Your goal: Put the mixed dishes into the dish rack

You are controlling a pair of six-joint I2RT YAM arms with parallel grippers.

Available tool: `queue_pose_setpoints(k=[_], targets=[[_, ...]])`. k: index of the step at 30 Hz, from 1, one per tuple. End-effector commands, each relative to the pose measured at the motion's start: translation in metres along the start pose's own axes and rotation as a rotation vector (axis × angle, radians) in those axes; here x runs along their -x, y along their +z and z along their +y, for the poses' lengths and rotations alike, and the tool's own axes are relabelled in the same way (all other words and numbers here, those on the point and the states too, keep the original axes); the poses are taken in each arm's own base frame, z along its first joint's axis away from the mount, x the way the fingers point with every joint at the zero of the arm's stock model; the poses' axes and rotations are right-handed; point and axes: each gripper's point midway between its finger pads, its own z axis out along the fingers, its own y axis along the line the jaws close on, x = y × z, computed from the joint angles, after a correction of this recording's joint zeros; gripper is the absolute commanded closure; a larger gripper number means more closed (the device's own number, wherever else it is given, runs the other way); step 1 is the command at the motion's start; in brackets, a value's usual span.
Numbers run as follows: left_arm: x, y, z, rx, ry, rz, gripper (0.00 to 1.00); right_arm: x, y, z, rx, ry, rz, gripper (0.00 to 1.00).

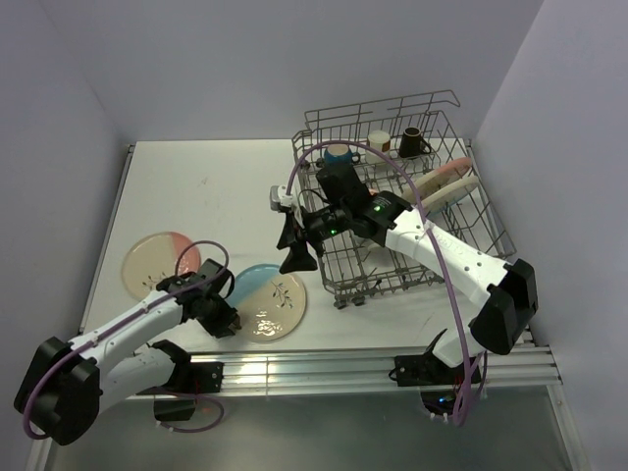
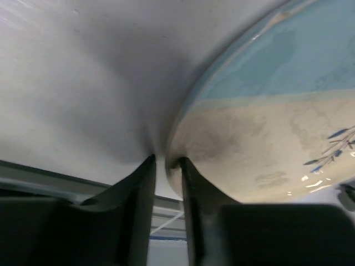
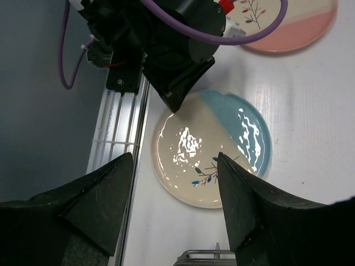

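A cream and blue plate [image 1: 275, 302] lies on the white table near its front edge. My left gripper [image 1: 228, 324] is at the plate's near-left rim. In the left wrist view the jaws [image 2: 165, 160] stand a narrow gap apart with the rim of the plate [image 2: 266, 111] between the tips. My right gripper [image 1: 297, 257] hovers open and empty above this plate [image 3: 233, 138], just left of the dish rack [image 1: 388, 257]. A cream and pink plate [image 1: 157, 263] lies flat further left. Two plates [image 1: 446, 182] and three mugs are in the rack.
The table's front aluminium rail [image 1: 324, 371] runs right beside the left gripper. The rack's near corner [image 3: 199, 256] shows just under the right gripper [image 3: 175, 156]. The left arm's cable and wrist [image 3: 166, 44] lie over the table between the two plates. Walls close in at the back and right.
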Motion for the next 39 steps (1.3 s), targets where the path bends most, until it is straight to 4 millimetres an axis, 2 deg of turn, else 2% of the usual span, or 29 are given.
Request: queue_pose_setpoints(k=[1,2,3,5,8,12,15,16,18,19,21,22,23,24,27,30,31,33,34,39], targets=[[0.001,0.018,0.004,0.003,-0.021,-0.027,0.74,0.019,-0.006,0.006,0.012,-0.04,-0.06,0.31],[0.003,0.02,0.003,0.0,-0.021,-0.038,0.79,0.02,-0.006,0.006,0.013,-0.041,-0.063,0.31],[0.004,0.022,0.004,0.005,-0.023,-0.05,0.92,0.021,-0.006,0.006,0.015,-0.044,-0.064,0.31],[0.009,0.02,0.0,-0.01,-0.027,-0.087,1.0,0.021,-0.005,0.006,0.025,-0.048,-0.062,0.31],[0.012,0.013,-0.011,-0.059,-0.04,-0.102,1.0,0.019,-0.005,0.011,0.052,-0.074,-0.056,0.31],[0.019,-0.014,-0.031,-0.162,-0.063,-0.131,1.0,0.012,-0.009,0.023,0.124,-0.202,-0.027,0.31],[0.023,-0.031,-0.046,-0.242,-0.086,-0.133,1.0,-0.011,-0.01,0.036,0.207,-0.402,0.051,0.3],[0.027,-0.034,-0.05,-0.263,-0.098,-0.134,1.0,-0.025,-0.008,0.039,0.23,-0.493,0.099,0.3],[0.029,-0.041,-0.057,-0.294,-0.101,-0.119,1.0,-0.037,-0.003,0.036,0.219,-0.555,0.148,0.3],[0.033,-0.042,-0.06,-0.304,-0.104,-0.123,1.0,-0.041,0.009,0.038,0.217,-0.584,0.164,0.3],[0.038,-0.046,-0.066,-0.323,-0.108,-0.126,1.0,-0.049,0.02,0.028,0.152,-0.607,0.231,0.29],[0.04,-0.05,-0.071,-0.353,-0.113,-0.112,1.0,-0.048,0.03,0.023,0.108,-0.593,0.231,0.29],[0.042,-0.053,-0.075,-0.374,-0.117,-0.109,1.0,-0.047,0.041,0.028,0.097,-0.603,0.243,0.29],[0.045,-0.055,-0.078,-0.389,-0.124,-0.108,1.0,-0.054,0.048,0.021,0.061,-0.601,0.286,0.29],[0.054,-0.063,-0.084,-0.435,-0.127,-0.098,1.0,-0.059,0.073,0.025,0.026,-0.553,0.296,0.28],[0.062,-0.071,-0.087,-0.471,-0.145,-0.086,1.0,-0.068,0.097,0.024,-0.06,-0.504,0.285,0.23],[0.067,-0.073,-0.087,-0.479,-0.15,-0.091,1.0,-0.074,0.104,0.012,-0.151,-0.497,0.285,0.21],[0.067,-0.078,-0.089,-0.51,-0.143,-0.07,1.0,-0.08,0.115,0.009,-0.215,-0.498,0.279,0.2],[0.071,-0.079,-0.089,-0.518,-0.156,-0.07,1.0,-0.078,0.117,-0.004,-0.321,-0.478,0.255,0.2],[0.067,-0.084,-0.092,-0.575,-0.158,-0.013,1.0,-0.088,0.132,-0.035,-0.507,-0.454,0.258,0.23]])
